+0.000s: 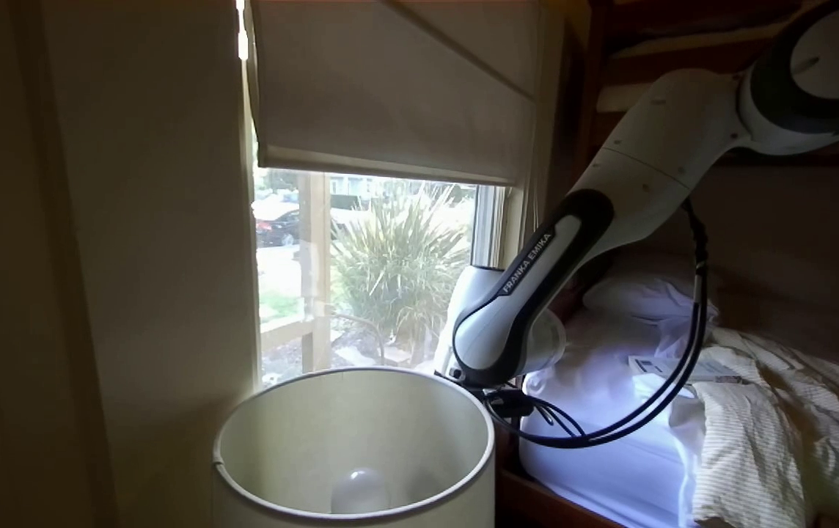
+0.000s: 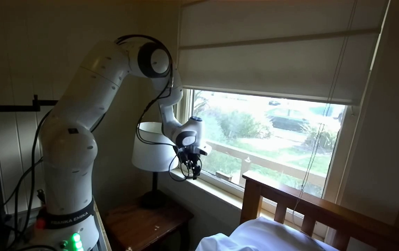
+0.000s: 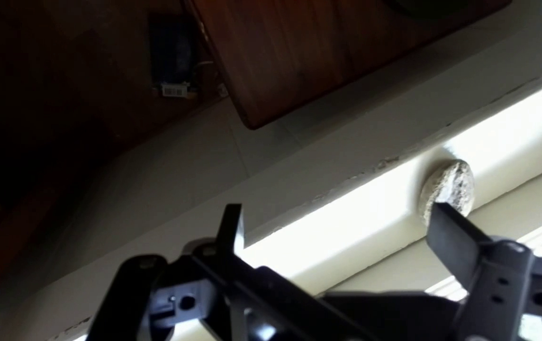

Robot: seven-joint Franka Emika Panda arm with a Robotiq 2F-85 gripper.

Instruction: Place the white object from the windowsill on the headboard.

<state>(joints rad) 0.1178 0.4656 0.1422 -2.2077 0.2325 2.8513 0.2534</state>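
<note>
Wrist view: gripper (image 3: 337,208) gapes wide, nothing between fingers (image 3: 453,241). Rough white object (image 3: 449,188) rests on windowsill (image 3: 347,222) at three o'clock from gap's middle, partly masked by nearer finger. Likely step: lining up. Best: shift toward three o'clock till white object centres, lower straight, stop short of windowsill, close softly; uneven rim might slip. Headboard (image 2: 325,209): between three and four o'clock of gripper in exterior view. Count: one white object, one gripper, two fingers, one windowsill, one headboard, one lamp (image 2: 152,158), one nightstand (image 2: 143,223).

"FRANKA EMIKA" (image 1: 527,262) on arm (image 1: 643,165) (twice)
</note>
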